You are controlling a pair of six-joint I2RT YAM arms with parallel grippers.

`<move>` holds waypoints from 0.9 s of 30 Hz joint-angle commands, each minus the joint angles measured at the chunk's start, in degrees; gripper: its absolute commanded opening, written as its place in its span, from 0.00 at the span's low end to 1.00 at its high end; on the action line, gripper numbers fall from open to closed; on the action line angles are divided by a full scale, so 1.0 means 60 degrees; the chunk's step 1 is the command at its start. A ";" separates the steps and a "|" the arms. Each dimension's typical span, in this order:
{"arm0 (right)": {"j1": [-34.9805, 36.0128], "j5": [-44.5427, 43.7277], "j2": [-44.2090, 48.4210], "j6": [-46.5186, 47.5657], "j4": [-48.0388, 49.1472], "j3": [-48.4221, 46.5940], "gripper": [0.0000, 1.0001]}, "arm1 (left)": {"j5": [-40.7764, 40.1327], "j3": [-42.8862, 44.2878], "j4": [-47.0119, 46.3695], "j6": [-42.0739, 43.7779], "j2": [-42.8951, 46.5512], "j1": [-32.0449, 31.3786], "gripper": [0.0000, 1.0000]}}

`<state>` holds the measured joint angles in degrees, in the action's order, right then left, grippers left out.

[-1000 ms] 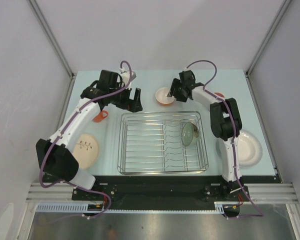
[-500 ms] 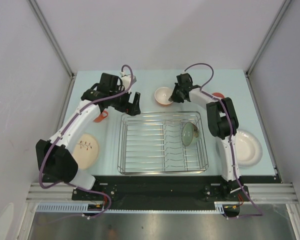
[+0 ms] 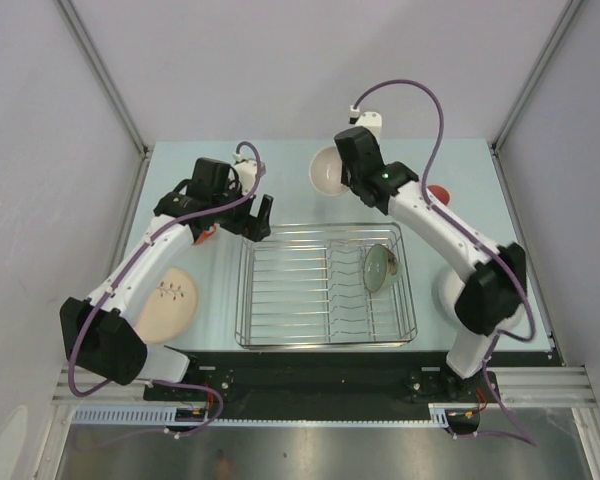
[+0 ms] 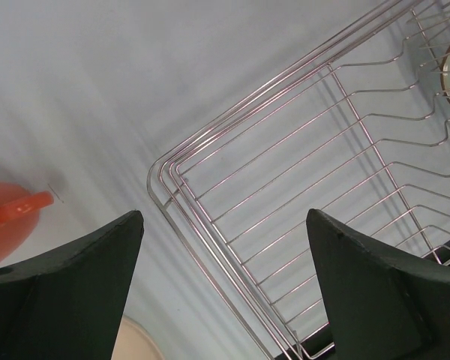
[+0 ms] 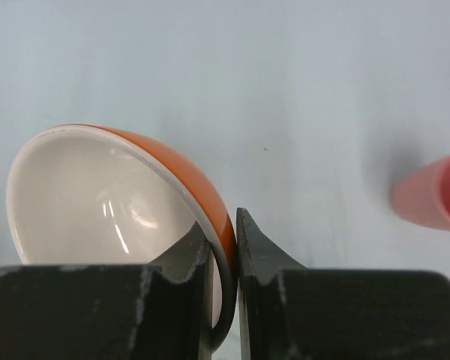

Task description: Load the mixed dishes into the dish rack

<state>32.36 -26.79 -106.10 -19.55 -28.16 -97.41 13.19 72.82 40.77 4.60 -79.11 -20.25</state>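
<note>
My right gripper (image 5: pixel 223 232) is shut on the rim of the orange bowl with the white inside (image 5: pixel 97 195). It holds the bowl (image 3: pixel 327 170) tilted above the table, beyond the dish rack (image 3: pixel 325 228). My left gripper (image 3: pixel 258 215) hangs open and empty over the rack's far left corner (image 4: pixel 285 150). The grey-green bowl (image 3: pixel 378 268) stands on edge among the rack's tines. The orange mug (image 3: pixel 202 235) sits left of the rack, partly under my left arm. The cream plate (image 3: pixel 168 300) lies at the near left. The salmon-pink cup (image 3: pixel 438 192) stands at the far right.
My right arm arches over the table's right side and covers the white plate there. Grey walls and metal posts close in the table on three sides. The wire rack (image 4: pixel 232 247) fills the middle.
My right gripper has shut on the orange bowl's rim and raised it off the table, tilting it. The left gripper has drifted slightly nearer, toward the rack's corner, still open.
</note>
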 commanded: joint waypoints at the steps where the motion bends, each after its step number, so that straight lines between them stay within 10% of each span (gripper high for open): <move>1: 0.1647 -0.3427 0.2067 0.0535 -0.1645 0.0150 0.00 | -0.0309 -0.0007 -0.0219 0.0171 0.0353 0.0065 0.95; 10: 0.3965 -0.6550 0.2919 -0.6079 -0.9785 0.0574 0.00 | -0.0382 -0.0095 -0.0160 0.0156 0.0836 0.0065 0.93; 27: 0.5594 -0.4926 0.4500 -0.5751 -0.9852 0.2143 0.00 | -0.0514 -0.0462 -0.1053 0.0799 0.0020 0.0050 0.87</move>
<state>67.46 -55.99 -80.86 -53.69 -77.06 -82.30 10.63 69.84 39.42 5.65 -75.29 -20.21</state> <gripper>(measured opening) 0.155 0.890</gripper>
